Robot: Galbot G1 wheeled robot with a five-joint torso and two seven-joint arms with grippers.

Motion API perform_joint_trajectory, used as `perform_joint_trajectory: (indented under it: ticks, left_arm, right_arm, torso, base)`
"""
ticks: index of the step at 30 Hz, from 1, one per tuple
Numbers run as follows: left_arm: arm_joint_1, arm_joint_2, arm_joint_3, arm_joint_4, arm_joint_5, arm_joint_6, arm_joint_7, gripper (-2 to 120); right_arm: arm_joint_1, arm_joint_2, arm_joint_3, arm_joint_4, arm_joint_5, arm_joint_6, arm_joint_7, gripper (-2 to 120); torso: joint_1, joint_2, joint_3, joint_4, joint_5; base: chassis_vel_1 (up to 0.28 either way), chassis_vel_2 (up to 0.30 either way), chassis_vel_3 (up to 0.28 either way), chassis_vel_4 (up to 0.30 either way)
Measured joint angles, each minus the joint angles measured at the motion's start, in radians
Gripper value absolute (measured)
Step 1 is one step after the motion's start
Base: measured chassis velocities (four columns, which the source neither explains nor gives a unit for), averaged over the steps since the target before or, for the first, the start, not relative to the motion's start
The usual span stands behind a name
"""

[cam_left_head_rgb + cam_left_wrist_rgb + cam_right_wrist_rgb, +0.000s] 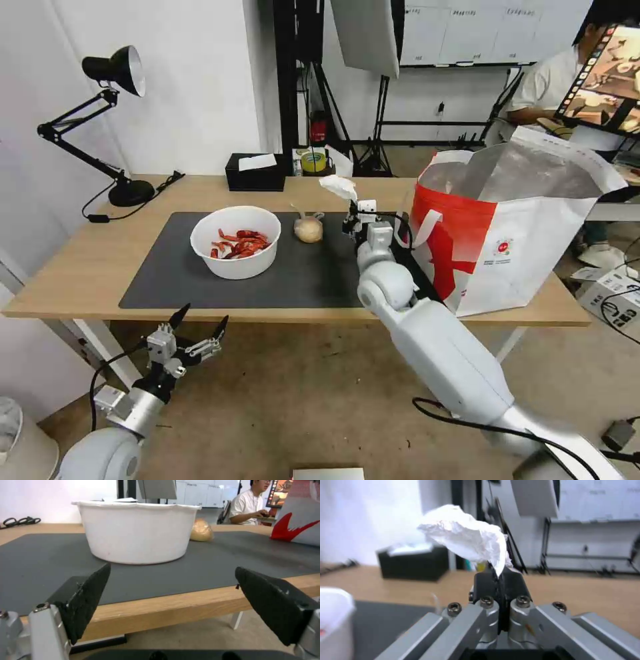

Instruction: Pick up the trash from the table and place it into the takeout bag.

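Pinching the crumpled white tissue point(466, 540) between closed fingers, the right gripper point(351, 215) hangs above the dark grey mat point(153, 267), just beside the takeout bag point(527, 227). On that mat sit the white bowl of crayfish shells point(235, 241) and the small beige-filled bag point(308, 230). The left gripper point(199, 325) waits below the mat's near edge, fingers spread open, holding nothing.

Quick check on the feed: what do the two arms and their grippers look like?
Both arms are glossy white with rounded joints and silver-grey metal wrists. Thin black cables run along each. The left gripper has black, pointed, wedge-shaped fingers on grey metal mounts. The right gripper has black fingers on grey angled brackets fixed with hex-socket bolts.
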Motion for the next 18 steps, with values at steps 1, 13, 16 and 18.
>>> perform_joint_trajectory:
  ticks: [1,13,16,18]
  left_arm:
    - [0.0,-0.001,0.001,0.0,0.001,0.0,0.0,100]
    - [0.013,-0.002,-0.004,-0.016,0.014,-0.002,0.0,100]
    - [0.017,-0.003,-0.005,-0.02,0.016,-0.003,0.0,100]
    - [0.019,-0.003,-0.005,-0.021,0.016,-0.003,0.0,100]
  right_arm:
    - [-0.017,-0.006,0.008,0.014,-0.013,0.037,-0.022,0]
    - [-0.094,-0.059,0.07,0.15,-0.099,0.127,-0.049,0]
    - [-0.106,-0.075,0.11,0.199,-0.127,0.148,-0.043,0]
    - [-0.114,-0.081,0.127,0.222,-0.135,0.151,-0.035,0]
  torso:
    - [0.0,0.0,0.0,0.0001,-0.0001]
    - [0.0,0.0,0.0,0.0001,-0.0001]
    - [0.0,0.0,0.0,0.0001,-0.0001]
    - [0.0,0.0,0.0,0.0001,-0.0001]
  base:
    - [0.0,0.0,0.0,0.0]
    - [0.0,0.0,0.0,0.0]
    - [0.0,0.0,0.0,0.0]
    - [0.0,0.0,0.0,0.0]
